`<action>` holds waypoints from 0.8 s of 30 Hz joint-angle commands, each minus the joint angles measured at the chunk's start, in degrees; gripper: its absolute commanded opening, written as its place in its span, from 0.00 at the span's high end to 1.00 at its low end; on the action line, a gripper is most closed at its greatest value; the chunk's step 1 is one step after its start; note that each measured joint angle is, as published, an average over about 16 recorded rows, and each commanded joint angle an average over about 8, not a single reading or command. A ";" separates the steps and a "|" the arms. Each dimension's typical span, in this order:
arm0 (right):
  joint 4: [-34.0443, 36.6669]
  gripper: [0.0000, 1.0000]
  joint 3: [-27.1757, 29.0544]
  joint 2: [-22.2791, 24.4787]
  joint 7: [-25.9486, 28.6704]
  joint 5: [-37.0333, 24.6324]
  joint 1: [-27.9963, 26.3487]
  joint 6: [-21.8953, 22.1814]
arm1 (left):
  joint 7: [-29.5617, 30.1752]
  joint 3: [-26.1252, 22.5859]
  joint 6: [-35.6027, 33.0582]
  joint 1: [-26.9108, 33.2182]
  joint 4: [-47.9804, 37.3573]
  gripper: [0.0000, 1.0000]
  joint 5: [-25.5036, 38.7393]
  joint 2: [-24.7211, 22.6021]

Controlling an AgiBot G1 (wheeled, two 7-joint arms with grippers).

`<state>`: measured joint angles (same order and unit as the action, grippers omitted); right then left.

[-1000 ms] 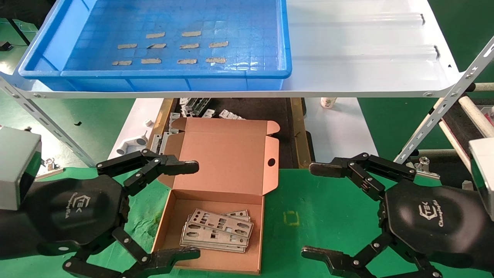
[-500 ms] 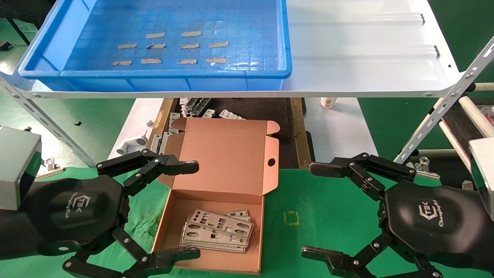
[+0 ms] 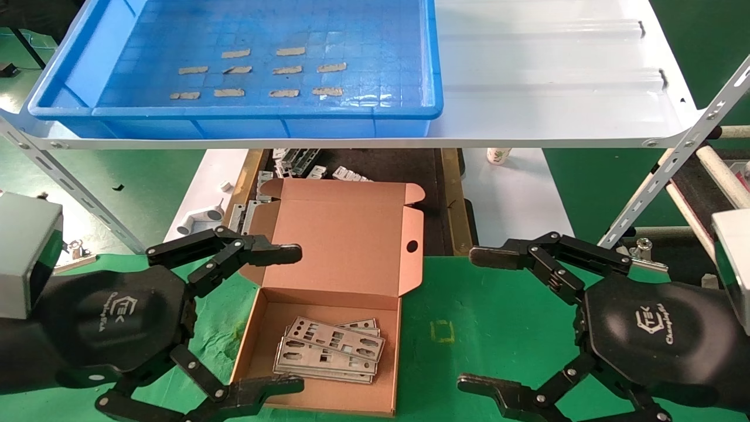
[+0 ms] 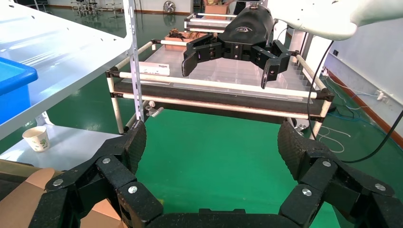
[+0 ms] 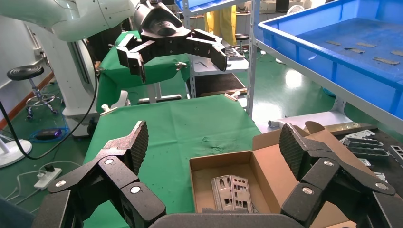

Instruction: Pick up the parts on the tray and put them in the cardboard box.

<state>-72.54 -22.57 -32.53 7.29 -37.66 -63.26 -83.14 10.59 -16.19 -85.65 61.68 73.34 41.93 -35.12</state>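
From my station I had the left gripper hanging low over the green mat, its two fingers spread wide with nothing between them; one fingertip sat just at the near left edge of the cardboard box and the other by the box's raised lid on the far side. Up beyond that gripper, on the white shelf panel, sat the tray, and I saw only the grey tape strips stuck on its gridded floor, no metal plates in it. The cardboard box lay just to the inner side of the left gripper, open, lid standing back and the side flap with the round hole turned toward the right arm. Inside it the parts lay flat in a loose overlapping stack on the box floor, fanned slightly, punched cutouts facing up; the right wrist view showed them in the same compartment. Behind the box I could make out some bent metal brackets on a dark surface below the shelf. The right gripper hovered over bare mat well apart from the box, its fingers likewise held wide apart and holding nothing.
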 commanded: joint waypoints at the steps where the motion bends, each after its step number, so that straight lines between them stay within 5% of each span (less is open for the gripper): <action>1: 0.00 0.00 0.00 0.00 0.00 0.00 0.00 0.00 | 0.00 0.00 0.00 0.00 0.00 0.00 0.00 0.00; 24: 0.00 0.00 0.00 0.00 0.00 0.00 0.00 0.00 | 0.00 0.00 0.00 0.00 0.00 0.00 0.00 0.00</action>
<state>-72.54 -22.57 -32.53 7.29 -37.66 -63.26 -83.14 10.59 -16.19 -85.65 61.68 73.34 41.93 -35.12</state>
